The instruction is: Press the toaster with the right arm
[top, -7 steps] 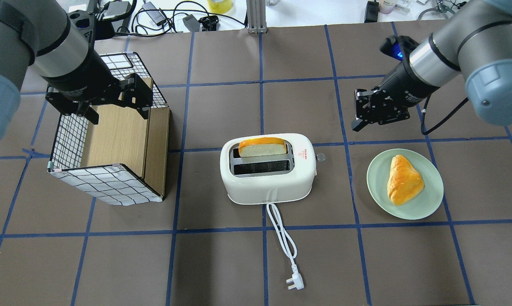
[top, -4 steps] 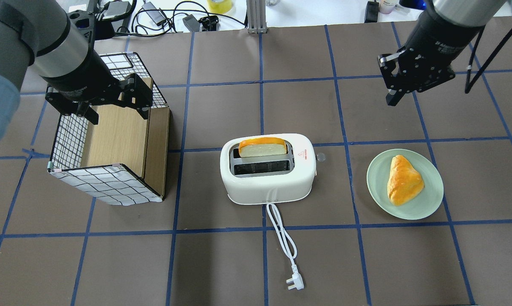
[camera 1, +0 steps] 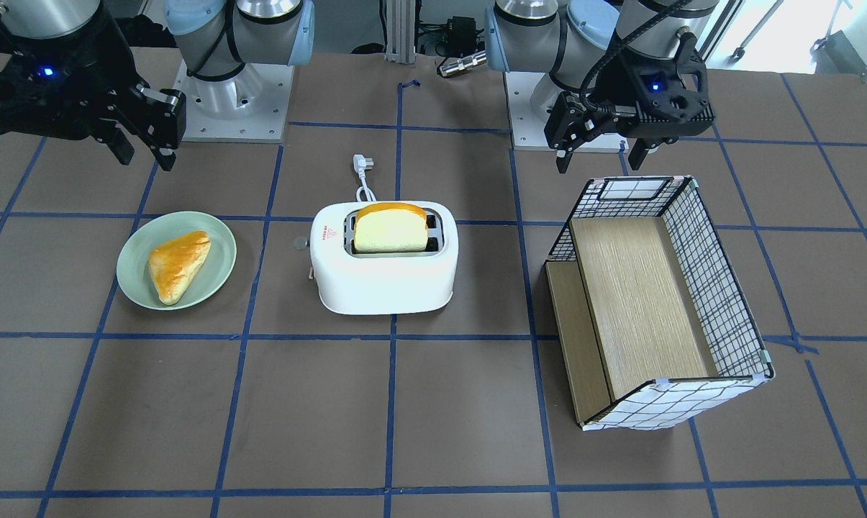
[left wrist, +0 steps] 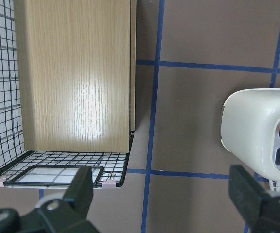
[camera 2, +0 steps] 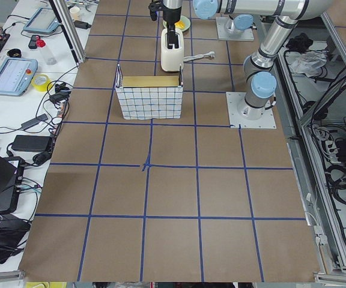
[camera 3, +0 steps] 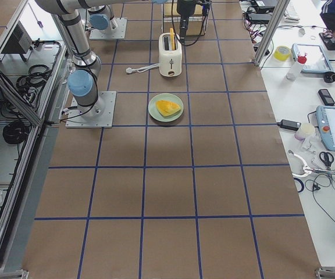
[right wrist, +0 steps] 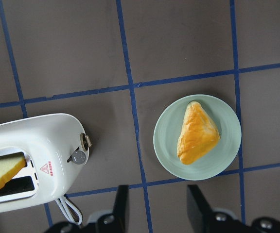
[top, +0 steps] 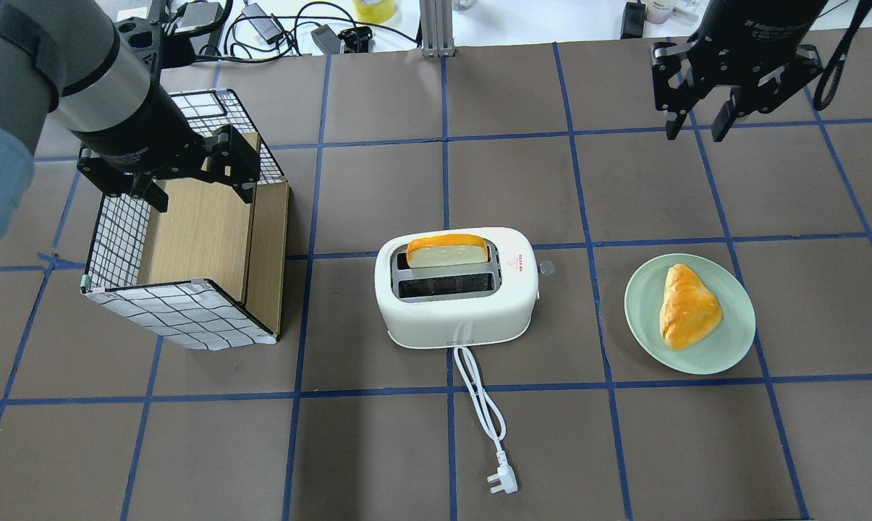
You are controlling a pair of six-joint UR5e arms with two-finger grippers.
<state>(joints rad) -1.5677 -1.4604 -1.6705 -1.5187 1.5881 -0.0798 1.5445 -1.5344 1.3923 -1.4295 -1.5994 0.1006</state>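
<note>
White toaster (top: 456,312) at the middle of the worktop (top: 378,449), long side running 9 to 3 o'clock in the overhead view. Carries a bread slice (top: 446,251) upright in the far slot, standing well above the rim; near slot dark. Small grey knob (top: 546,268) at the 3 o'clock end, plain in the right wrist view, just beside a red triangle mark on the top. White cord (top: 483,405) trailing from the near side toward 6 o'clock, ending in a plug (top: 501,483) flat on the worktop.

Right tool (top: 696,129) up at about 2 o'clock from the toaster, well apart from it, high above the middle of the worktop's depth. Points downward, fingers moderately apart, grips nothing. Looks down on the knob end of the toaster and on the plate. Between it and the knob: bare brown worktop crossed by blue tape lines (top: 587,239).

Pale green plate (top: 732,340) at 3 o'clock from the toaster, near but not touching, bearing a golden triangular pastry (top: 687,305).

Grid-patterned box (top: 182,315) with a wooden floor at 9 o'clock from the toaster, tipped on its side, apart from it by a strip of worktop. Left tool (top: 200,195) high above the near end of that box, fingers spread wide, holding nothing.
</note>
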